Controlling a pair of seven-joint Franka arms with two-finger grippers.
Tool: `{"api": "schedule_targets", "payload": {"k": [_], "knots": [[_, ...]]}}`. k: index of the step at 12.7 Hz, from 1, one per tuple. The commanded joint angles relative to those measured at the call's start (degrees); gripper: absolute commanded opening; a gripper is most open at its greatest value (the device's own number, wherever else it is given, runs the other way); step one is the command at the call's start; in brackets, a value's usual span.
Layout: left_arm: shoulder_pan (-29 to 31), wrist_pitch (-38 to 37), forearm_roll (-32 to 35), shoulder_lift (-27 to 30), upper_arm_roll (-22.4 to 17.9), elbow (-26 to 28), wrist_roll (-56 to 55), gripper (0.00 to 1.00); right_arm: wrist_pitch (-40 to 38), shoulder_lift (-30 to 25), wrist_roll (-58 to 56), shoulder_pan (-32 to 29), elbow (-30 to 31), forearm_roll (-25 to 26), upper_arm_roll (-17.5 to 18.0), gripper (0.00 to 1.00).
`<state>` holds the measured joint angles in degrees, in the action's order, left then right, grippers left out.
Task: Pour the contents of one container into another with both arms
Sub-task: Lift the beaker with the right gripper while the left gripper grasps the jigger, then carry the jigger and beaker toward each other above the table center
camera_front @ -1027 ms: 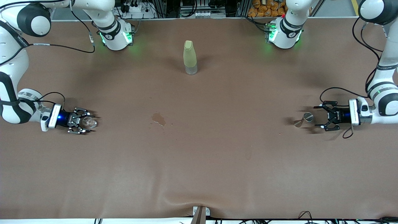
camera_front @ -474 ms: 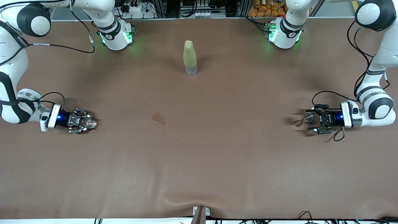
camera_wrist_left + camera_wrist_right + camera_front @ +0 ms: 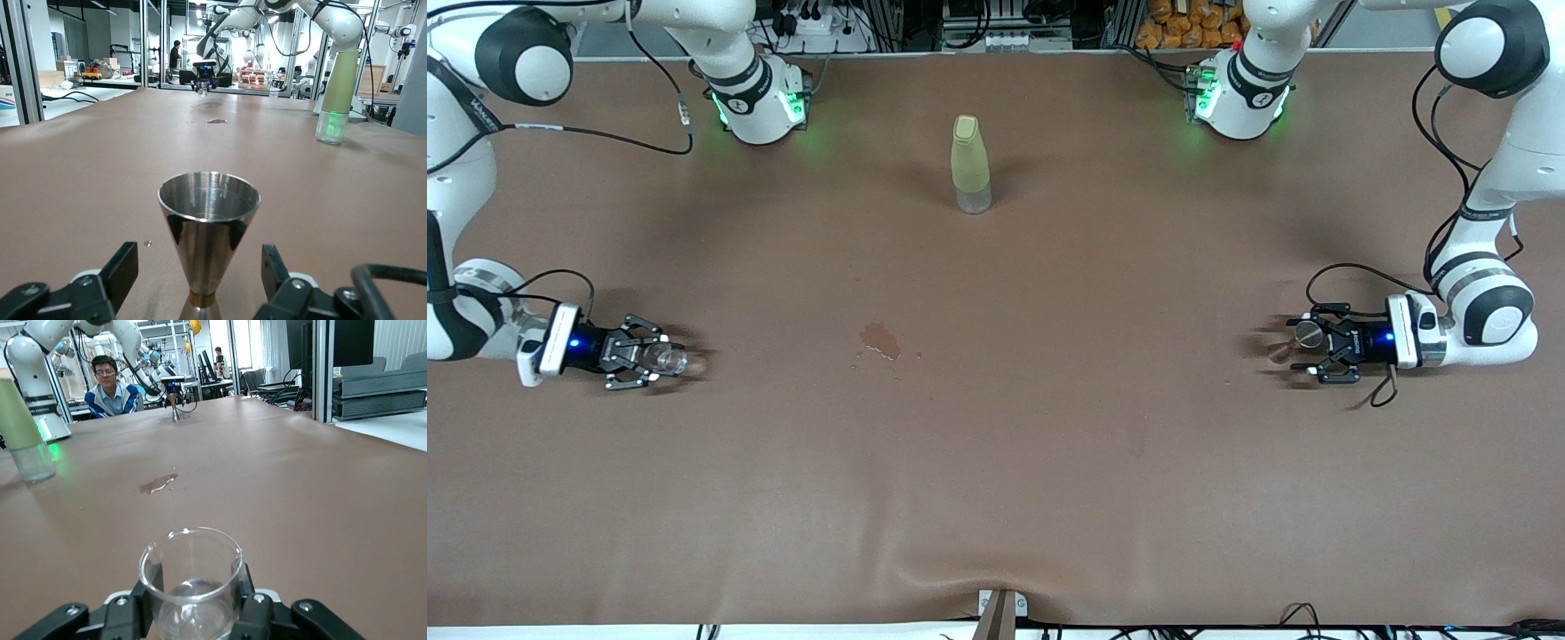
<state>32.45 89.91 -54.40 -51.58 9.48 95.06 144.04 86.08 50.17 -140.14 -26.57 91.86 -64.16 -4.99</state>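
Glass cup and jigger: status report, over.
Right gripper shut on the glass cup at its end of the table. Left gripper open around the jigger, not gripping yet. Bottle and spill mid-table, clear of both.

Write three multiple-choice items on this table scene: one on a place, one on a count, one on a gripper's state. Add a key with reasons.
1. The bottle stands:
A. nearer the front camera than the spill
B. farther from it than the spill
C. on the spill

2. Containers on the table:
A. one
B. three
C. five

3. The right gripper is:
A. shut on the glass cup
B. open over the bottle
C. shut on nothing

Key: B, the bottle shows higher; B, bottle, cup, jigger; A, fingers clamp the cup.
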Motion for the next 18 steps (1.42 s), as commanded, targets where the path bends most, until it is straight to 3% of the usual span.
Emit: {"api": "schedule_targets", "payload": {"k": [1, 3, 5, 7, 11, 14, 18], "knots": [[-0.46, 0.61, -1.50, -0.62, -0.08, -0.05, 1.77, 0.74, -1.36, -0.69, 3.55, -0.59, -3.51, -0.88, 1.99, 0.42], [-0.55, 0.61, -1.85, -0.62, -0.08, -0.05, 2.12, 0.62, -2.49, -0.78, 7.23, -0.59, -8.34, -0.79, 2.53, 0.41], [-0.72, 1.05, -1.76, -0.54, -0.08, -0.05, 2.12, 0.43, -3.90, -1.13, 11.19, -0.24, -9.77, -0.79, 3.05, 0.41], [-0.90, 1.40, -1.76, -0.10, -0.08, -0.05, 2.12, 0.33, -3.82, -1.66, 15.49, -0.24, -11.51, -0.88, 5.16, 0.41], [-1.95, 2.37, -1.67, 2.09, -0.08, -0.32, 1.25, 0.00, -3.73, -1.83, 20.69, 0.03, -16.79, -0.88, 8.32, 0.40], [-4.75, 3.16, -1.76, 6.74, 0.27, -0.23, -2.43, 0.00, -3.56, -4.99, 22.37, 0.81, -16.71, -0.79, 9.29, 0.39], [-10.46, 7.81, -3.85, 15.00, 0.80, 2.92, -9.64, 0.00, -3.46, -5.08, 21.67, 2.57, -16.80, -0.97, 9.38, 0.40]]}}
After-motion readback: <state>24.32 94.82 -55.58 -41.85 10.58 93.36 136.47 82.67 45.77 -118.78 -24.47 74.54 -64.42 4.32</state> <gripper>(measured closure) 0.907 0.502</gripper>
